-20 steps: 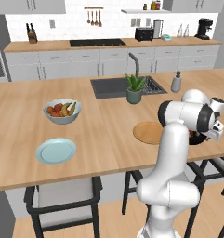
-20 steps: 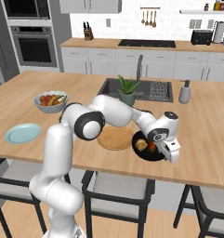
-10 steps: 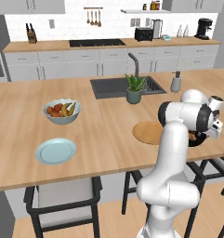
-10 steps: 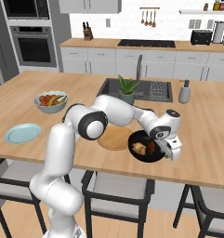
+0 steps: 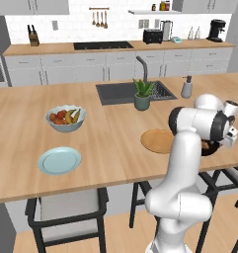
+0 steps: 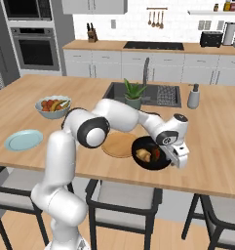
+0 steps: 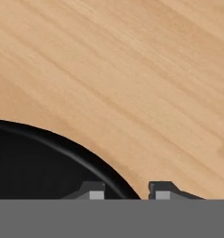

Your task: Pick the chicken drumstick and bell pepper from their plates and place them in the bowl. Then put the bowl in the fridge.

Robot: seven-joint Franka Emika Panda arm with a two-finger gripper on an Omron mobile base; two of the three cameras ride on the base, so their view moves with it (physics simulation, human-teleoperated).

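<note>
**Two foods sitting in the black bowl, gripper clamping its rim**

You are looking at the black bowl [image 6: 150, 154] sitting right of centre in the right base view, on the wooden counter [image 6: 221, 122] near its front edge. Inside it the chicken drumstick [image 6: 144, 155] is lying on the left and the red bell pepper [image 6: 156, 153] is resting just beside it on the right. The tan wood plate [image 6: 118, 145] is lying bare, touching the bowl's left side, and the pale blue plate [image 6: 23, 139] is sitting bare at the left edge of that frame, well apart. The fruit bowl [image 6: 52, 105] is standing above it, further back on the counter.

Your gripper [image 7: 126, 190] is standing at the bowl's right rim. In the hand view, at the bottom centre, the fingers [image 7: 90, 190] are straddling the dark rim, one inside the bowl and one outside over the wood, drawn narrow and pinching it.

In the left base view, the bowl [image 5: 209, 147] is peeking out at centre right behind the white arm.
</note>
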